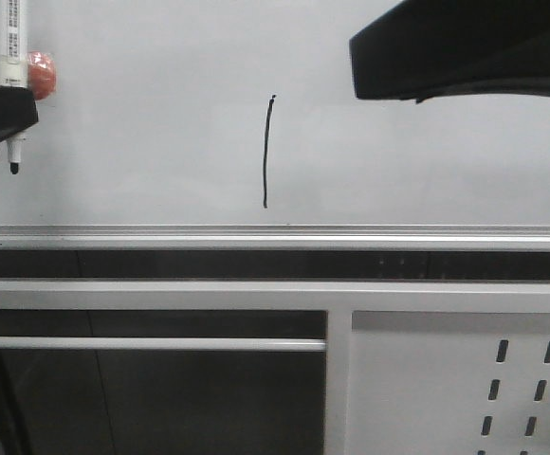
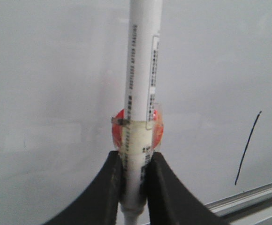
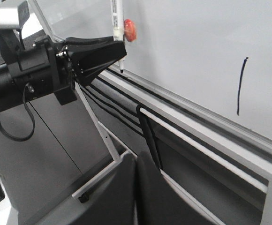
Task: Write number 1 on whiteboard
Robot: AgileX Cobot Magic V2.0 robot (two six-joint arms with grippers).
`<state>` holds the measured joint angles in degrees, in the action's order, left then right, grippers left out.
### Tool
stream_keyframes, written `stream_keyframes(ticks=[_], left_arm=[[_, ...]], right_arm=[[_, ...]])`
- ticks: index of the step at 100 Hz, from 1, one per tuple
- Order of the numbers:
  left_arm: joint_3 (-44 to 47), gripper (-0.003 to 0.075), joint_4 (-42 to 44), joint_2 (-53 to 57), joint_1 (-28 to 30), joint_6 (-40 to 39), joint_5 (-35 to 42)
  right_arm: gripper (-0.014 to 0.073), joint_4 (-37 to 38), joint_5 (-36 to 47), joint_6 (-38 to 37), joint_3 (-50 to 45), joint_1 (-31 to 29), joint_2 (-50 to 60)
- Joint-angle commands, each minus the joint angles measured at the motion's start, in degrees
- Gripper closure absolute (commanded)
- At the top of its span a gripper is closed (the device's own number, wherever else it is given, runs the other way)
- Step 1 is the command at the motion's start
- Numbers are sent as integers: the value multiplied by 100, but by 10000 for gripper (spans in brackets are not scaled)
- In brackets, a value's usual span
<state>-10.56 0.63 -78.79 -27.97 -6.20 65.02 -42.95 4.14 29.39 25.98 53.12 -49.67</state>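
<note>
Stroke check: the number 1 [image 1: 266,152] stands on the whiteboard [image 1: 142,123] as a thin black near-vertical line, slightly bowed, with a small tick at the top. Its foot ends just above the silver rail [image 1: 275,233]. It reads as complete; no retouch looks necessary.

Left gripper [image 2: 135,183]: jaws narrow, clamped on the white marker [image 2: 142,70] low on its barrel, just under an orange-red band [image 2: 158,126]. In the front view the marker hangs upright at the far left of the board, tip down, well apart from the stroke. Cannot tell from any view whether the tip is clear of the surface.

Right gripper [image 3: 136,187]: jaws look pressed together with nothing between them. It sits out over the frame in front of the board, not involved.

Judgement: step in hand is the retreat after writing. To do it well:
- pull the marker straight back off the board first, before any sideways move, so no stray mark lands.
- keep the grip firm; a barrel slipping would drop the tip toward the rail.
- keep the path away from the stroke, since the ink wipes easily.
</note>
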Motion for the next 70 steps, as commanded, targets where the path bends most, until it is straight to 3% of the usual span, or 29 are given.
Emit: stream_keyframes(ticks=[1, 70], left_arm=[[-167, 738, -107, 95, -15, 10, 1322], [-591, 738, -265, -405, -15, -41, 1322]], right_arm=[[665, 82, 353, 48, 151, -45, 52], [665, 82, 317, 48, 151, -45, 52]])
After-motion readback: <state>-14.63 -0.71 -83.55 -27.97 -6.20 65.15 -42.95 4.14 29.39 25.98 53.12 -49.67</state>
